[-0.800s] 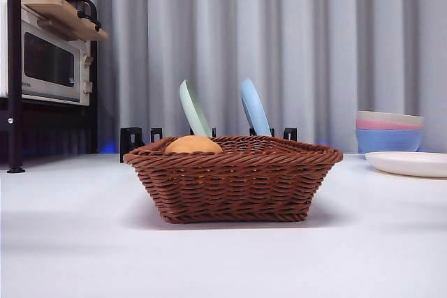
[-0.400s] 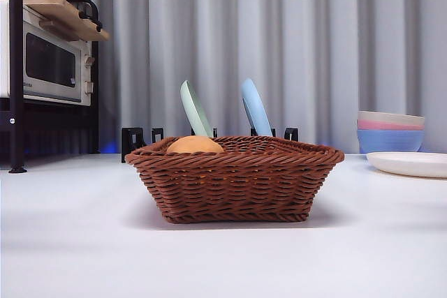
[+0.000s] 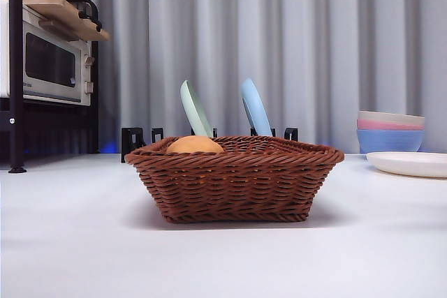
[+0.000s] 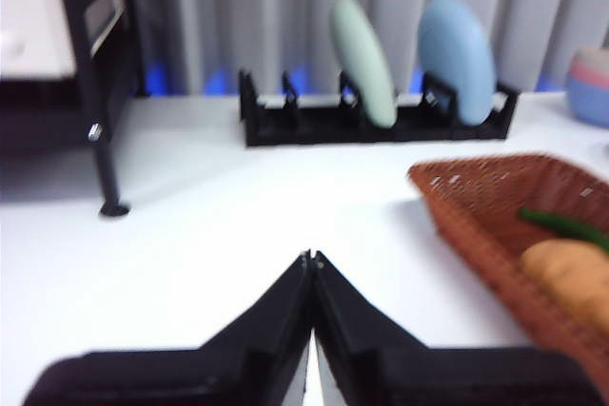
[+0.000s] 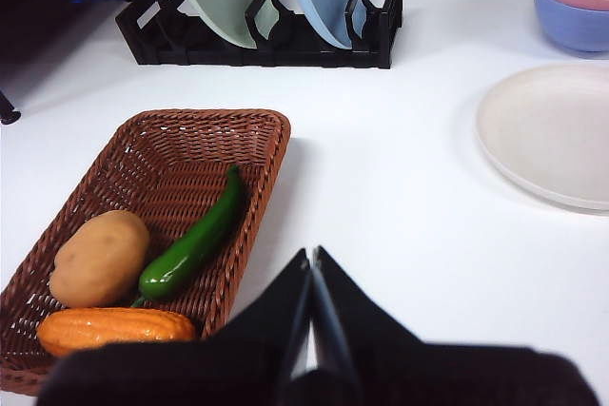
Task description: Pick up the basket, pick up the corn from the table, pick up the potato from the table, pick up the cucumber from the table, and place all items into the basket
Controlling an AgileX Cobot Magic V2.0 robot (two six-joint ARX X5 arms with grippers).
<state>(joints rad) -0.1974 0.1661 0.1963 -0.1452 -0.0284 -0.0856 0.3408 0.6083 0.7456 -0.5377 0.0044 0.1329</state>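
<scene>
Both arms hang above the counter (image 5: 400, 197). Right end effector (image 5: 310, 263), jaws pressed together and empty, hovers just beside the basket (image 5: 262, 154) (potato (image 5: 99, 257), cucumber (image 5: 195, 240), corn (image 5: 114, 327) inside). Left end effector (image 4: 310, 263), likewise closed and empty, sits off the basket's other side.

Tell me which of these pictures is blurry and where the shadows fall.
Left wrist view: soft and blurred throughout, basket edges smeared. Right wrist view: sharp on the cucumber, its own jaws blurred. Front view: crisp, with a faint shadow beside the basket on the table.
</scene>
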